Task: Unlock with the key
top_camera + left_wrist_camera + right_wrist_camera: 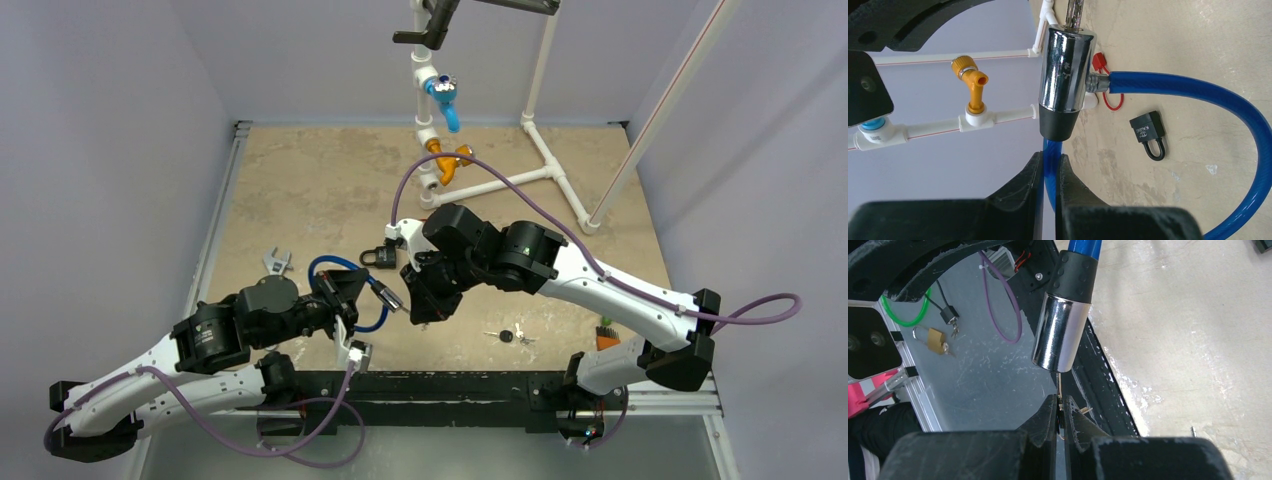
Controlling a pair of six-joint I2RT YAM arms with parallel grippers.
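The pale stone-patterned surface (300, 180) fills most of the room's floor space. A white pipe frame (545, 170) stands at its far edge, carrying a blue valve (445, 100) above an orange one (445, 165). Both arms reach in from the near edge and meet close to the middle: the left arm (215, 335) comes from the left, the right arm (600, 280) from the right.

Between them hangs the blue cable lock (1188, 85), lifted off the surface, its cable curving in a loop on the left arm's side. The left gripper (1050, 160) is clamped on the blue cable just below the chrome cylinder (1065, 70), fingers pressed tight against the cable on both sides. The cylinder has a black rubber collar at that end.

The right gripper (1060, 407) faces the cylinder's other end with its fingers pinched together on the key (1058, 387) — a thin metal blade running from the fingertips straight to the chrome mouth. How deep it sits inside, I cannot tell.

Just beyond the two grippers, a black padlock (380, 257) lies on the surface. A small wrench (275, 263) lies to its left. Nearer the right arm's base — well apart from the lock — a little bunch of loose keys (510, 336) lies flat.
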